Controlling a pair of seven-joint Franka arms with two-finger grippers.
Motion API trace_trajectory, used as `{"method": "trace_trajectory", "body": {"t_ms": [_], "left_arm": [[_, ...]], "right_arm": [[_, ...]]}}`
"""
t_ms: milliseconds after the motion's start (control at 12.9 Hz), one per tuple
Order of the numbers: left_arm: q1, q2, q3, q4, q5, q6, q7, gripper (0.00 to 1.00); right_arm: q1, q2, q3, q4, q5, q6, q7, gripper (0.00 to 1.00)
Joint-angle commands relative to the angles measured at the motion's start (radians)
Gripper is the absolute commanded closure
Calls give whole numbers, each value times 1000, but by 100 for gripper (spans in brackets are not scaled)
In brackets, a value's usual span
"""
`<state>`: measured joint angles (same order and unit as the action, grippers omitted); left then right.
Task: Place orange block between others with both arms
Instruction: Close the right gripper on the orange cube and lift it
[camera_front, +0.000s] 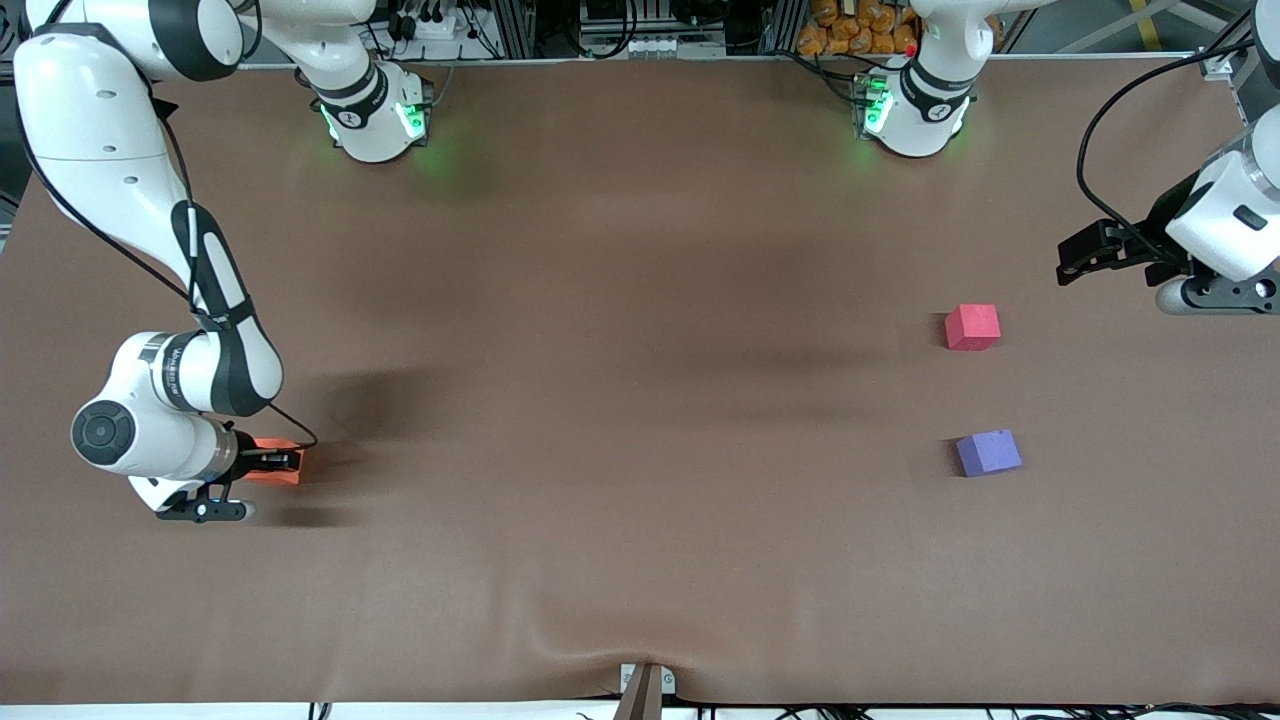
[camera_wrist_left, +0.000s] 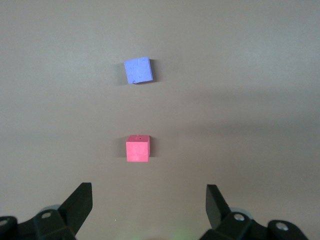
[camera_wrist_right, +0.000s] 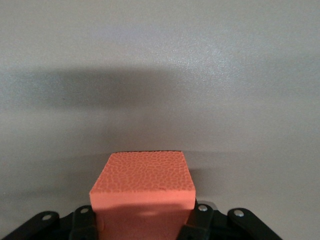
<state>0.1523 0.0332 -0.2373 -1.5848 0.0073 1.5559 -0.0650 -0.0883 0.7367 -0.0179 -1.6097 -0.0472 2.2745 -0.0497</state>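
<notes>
The right end effector is clenched on the orange block, low at the right arm's end of the desk — about 8 o'clock in the front view. The left end effector waits released above the red-pink cube. The purple-blue cube lies nearer the camera, with bare desk between the two — wide brown desk runs toward the orange block.

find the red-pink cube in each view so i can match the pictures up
Front view: the red-pink cube sits toward the left arm's end of the table, farther from the camera than the purple-blue cube.
Left wrist view: the same cube lies on the mat ahead of the open left claw.
Right wrist view: not in it; only the orange block shows.
Shared landmark: the purple-blue cube, beside it in both views.
</notes>
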Motion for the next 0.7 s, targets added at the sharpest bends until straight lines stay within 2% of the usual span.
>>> {"method": "trace_trajectory", "body": {"t_ms": [0, 155, 388, 621], "left_arm": [[9, -19, -5, -18, 13, 12, 14, 0], [7, -19, -5, -15, 14, 13, 14, 0], [9, -15, -5, -15, 16, 24, 14, 0], [7, -15, -5, -14, 16, 24, 16, 0]], "right_arm": [[-10, 0, 12, 17, -17, -7, 11, 100], [11, -22, 27, 25, -17, -29, 4, 100], [111, -56, 123, 106, -16, -140, 88, 100], [272, -31, 125, 178, -19, -155, 284, 100]]}}
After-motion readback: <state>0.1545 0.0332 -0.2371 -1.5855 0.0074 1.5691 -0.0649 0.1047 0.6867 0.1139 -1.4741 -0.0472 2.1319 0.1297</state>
